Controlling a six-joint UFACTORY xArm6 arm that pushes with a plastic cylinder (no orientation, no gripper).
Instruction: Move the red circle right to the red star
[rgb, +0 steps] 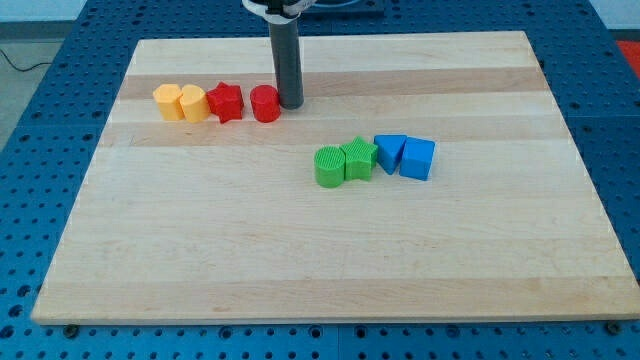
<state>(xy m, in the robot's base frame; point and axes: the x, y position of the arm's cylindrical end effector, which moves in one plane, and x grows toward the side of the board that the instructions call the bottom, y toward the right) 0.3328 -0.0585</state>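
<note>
The red circle (265, 104) sits on the wooden board (330, 260) at the view's upper left, just right of the red star (226, 102); a narrow gap may remain between them. My tip (290, 104) rests against the red circle's right side. The dark rod rises from there to the view's top edge.
Two yellow blocks (180, 102) sit side by side, touching the red star's left. A green circle (328, 167), a green star-like block (357, 159) and two blue blocks (405, 156) form a row near the board's middle.
</note>
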